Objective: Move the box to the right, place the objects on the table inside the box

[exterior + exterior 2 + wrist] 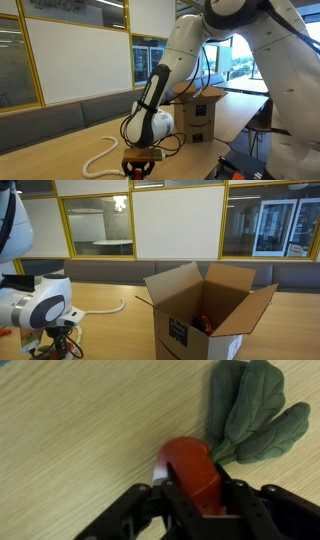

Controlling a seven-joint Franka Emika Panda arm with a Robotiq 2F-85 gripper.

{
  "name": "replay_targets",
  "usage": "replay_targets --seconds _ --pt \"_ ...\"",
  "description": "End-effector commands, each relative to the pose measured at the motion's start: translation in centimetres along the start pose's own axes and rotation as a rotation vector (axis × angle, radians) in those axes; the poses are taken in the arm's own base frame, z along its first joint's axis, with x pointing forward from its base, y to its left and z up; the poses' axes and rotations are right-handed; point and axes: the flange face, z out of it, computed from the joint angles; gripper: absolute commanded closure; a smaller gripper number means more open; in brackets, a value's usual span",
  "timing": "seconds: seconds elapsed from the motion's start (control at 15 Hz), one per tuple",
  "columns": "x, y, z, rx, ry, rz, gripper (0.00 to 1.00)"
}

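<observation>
One orange-red toy, a plush vegetable with green leaves, lay on the worktop between the fingers of the end effector. Its leaves pointed toward about 2 o'clock in the wrist view. The long axis, body through leaves, ran roughly from 7 to 1 o'clock, with the lower end hidden under the fingers. Both fingers stood against the flanks of the red body, so the end effector appeared closed on the toy, which was not yet lifted. The step in hand was judged to be the grasp preceding transfer. In an exterior view the box stood at about 2 o'clock from the end effector. The next move called for a straight lift, a carry over the raised flaps, and release above the opening. Another orange-red item lay inside the box. The cream-white rope lay on the worktop at about 9 o'clock from the end effector, not yet packed.
</observation>
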Motion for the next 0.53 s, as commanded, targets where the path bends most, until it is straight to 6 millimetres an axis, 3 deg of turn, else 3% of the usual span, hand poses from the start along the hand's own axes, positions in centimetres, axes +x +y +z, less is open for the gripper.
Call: replay_targets --seconds 0.0,0.27,0.47 --pt "0.4 0.7 -1.3 0.027 0.038 0.019 0.86" --pt "0.5 2.1 -4.0 0.053 0.091 0.041 0.88" --pt "0.7 3.5 -7.5 0.074 0.152 0.057 0.87"
